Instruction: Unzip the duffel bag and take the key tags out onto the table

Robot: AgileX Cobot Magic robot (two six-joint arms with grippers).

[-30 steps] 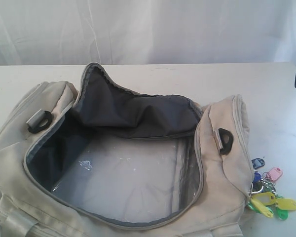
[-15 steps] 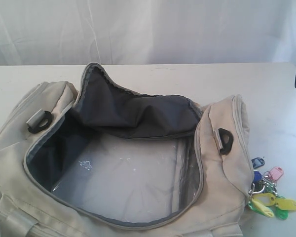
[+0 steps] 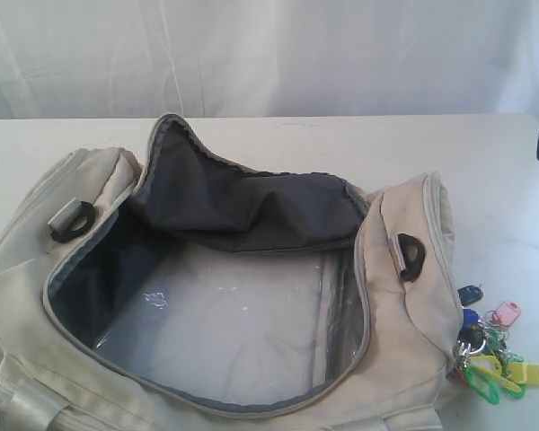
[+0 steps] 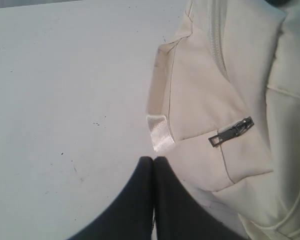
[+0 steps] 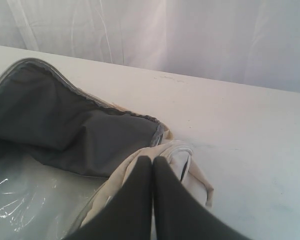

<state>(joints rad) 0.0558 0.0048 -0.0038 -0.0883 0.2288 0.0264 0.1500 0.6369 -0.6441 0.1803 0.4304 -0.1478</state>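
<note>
— Only the key tags (image 3: pixel 492 348) have moved since half a second ago: the bunch has slid a little nearer, with a green tag now nearest in place of a yellow one. The duffel bag (image 3: pixel 413 305) lies as it did.

— And the fingers?

— Pressed together on both arms, nothing between them. The left gripper (image 4: pixel 153 160) hangs over the table (image 4: pixel 65 100), just beside a pale webbing handle (image 4: pixel 157 132) and a small zipper pull (image 4: pixel 231 131) on the bag's outer side. The right gripper (image 5: pixel 152 160) is over the cream fabric of the bag's end, next to the dark lining (image 5: pixel 65 125); I cannot tell whether it touches.

— How does the bag lie?

— Unzipped, its flap folded back to the far side, with a clear plastic sheet (image 3: pixel 234 332) on its floor.

— Where are the tags?

— Out on the table at the near right, against the bag's right end, below the black D-ring (image 3: pixel 409 256).
</note>
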